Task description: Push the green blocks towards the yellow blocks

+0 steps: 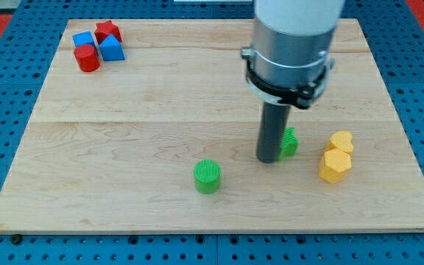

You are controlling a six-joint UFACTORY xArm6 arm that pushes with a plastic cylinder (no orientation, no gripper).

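A green cylinder (207, 176) stands on the wooden board (124, 147) at the lower middle. A second green block (290, 141), shape partly hidden, sits just right of my tip (268, 159) and touches the rod. Two yellow blocks lie to the right: a heart-like one (341, 141) above a hexagonal one (336, 165), touching each other. My tip is between the green cylinder and the yellow blocks, up against the partly hidden green block's left side.
At the view's top left sits a tight cluster: a red star (108, 32), a blue block (83, 40), a blue triangular block (112, 49) and a red cylinder (87, 58). Blue pegboard surrounds the board.
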